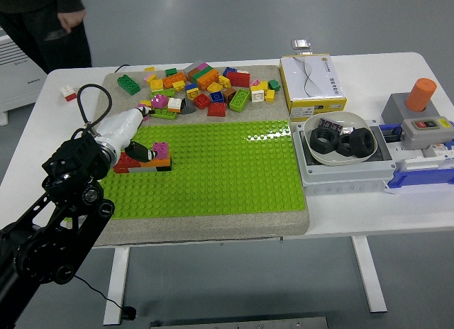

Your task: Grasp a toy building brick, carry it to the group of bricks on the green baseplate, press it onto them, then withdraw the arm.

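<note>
Green baseplate (pixel 227 166): we record a bright lime studded sheet lying flat on a grey pad, filling the pad's near part, toward the worktop's near edge.

Group of bricks (pixel 145 161): we note a low row seated on the baseplate close to its left edge, with red at the left end, orange and black along the base, and a pink brick (pixel 161 149) on top at the right end. The row stands upright and level.

Loose bricks (pixel 206 88): we list a scattered heap in red, orange, yellow, green, blue, pink and white on the pad's far strip, beyond the baseplate. A dark green one (pixel 128 84) lies apart at the far left corner.
</note>
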You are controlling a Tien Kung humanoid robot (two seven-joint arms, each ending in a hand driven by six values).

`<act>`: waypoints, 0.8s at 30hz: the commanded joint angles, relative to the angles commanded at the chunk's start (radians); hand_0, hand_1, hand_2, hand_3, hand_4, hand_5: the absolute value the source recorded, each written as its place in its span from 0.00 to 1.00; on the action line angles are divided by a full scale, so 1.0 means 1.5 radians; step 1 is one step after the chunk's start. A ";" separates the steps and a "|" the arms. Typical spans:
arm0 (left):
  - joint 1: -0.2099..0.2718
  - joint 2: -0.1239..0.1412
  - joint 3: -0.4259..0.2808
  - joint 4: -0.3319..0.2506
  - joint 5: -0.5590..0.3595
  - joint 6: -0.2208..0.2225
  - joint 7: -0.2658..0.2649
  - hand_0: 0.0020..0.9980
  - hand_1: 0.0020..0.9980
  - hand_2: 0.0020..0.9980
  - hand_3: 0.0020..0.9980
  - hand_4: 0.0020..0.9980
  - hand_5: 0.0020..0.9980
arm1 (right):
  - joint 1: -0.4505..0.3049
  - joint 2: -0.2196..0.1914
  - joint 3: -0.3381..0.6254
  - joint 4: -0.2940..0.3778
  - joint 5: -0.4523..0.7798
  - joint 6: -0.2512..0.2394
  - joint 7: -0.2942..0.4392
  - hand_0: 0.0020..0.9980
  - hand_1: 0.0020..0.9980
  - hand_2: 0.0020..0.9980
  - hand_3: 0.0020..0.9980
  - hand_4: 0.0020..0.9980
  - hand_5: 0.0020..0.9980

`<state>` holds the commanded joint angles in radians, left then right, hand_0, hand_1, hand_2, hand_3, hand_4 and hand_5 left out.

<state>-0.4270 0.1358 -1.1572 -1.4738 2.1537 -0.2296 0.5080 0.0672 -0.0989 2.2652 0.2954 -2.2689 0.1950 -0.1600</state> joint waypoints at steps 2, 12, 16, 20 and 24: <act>0.026 0.030 0.004 -0.032 -0.005 0.036 -0.041 0.96 1.00 0.95 0.88 0.97 0.26 | 0.002 0.000 -0.004 0.001 0.000 0.002 0.001 0.67 0.63 0.67 0.69 0.70 0.94; 0.153 0.113 0.028 -0.165 0.069 0.161 -0.206 0.98 0.93 0.86 0.69 0.81 0.24 | 0.008 0.019 0.002 -0.010 0.000 0.008 0.022 0.67 0.63 0.70 0.68 0.68 1.00; 0.169 0.093 0.025 -0.179 0.077 0.186 -0.230 0.98 0.93 0.86 0.69 0.81 0.24 | 0.009 0.030 0.002 -0.022 0.000 0.012 0.036 0.67 0.63 0.70 0.68 0.68 1.00; 0.176 0.091 0.024 -0.172 0.077 0.199 -0.237 0.98 0.92 0.84 0.67 0.83 0.30 | 0.011 0.037 0.002 -0.027 0.000 0.016 0.045 0.68 0.64 0.75 0.71 0.69 1.00; 0.171 0.119 0.033 -0.149 0.077 0.205 -0.248 0.99 0.92 0.84 0.71 0.91 0.58 | 0.013 0.042 0.002 -0.021 0.000 0.025 0.045 0.67 0.65 0.76 0.73 0.69 0.97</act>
<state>-0.1703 0.3139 -1.1083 -1.6967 2.2689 0.0776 0.1361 0.0871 -0.0364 2.2689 0.2642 -2.2689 0.2324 -0.0924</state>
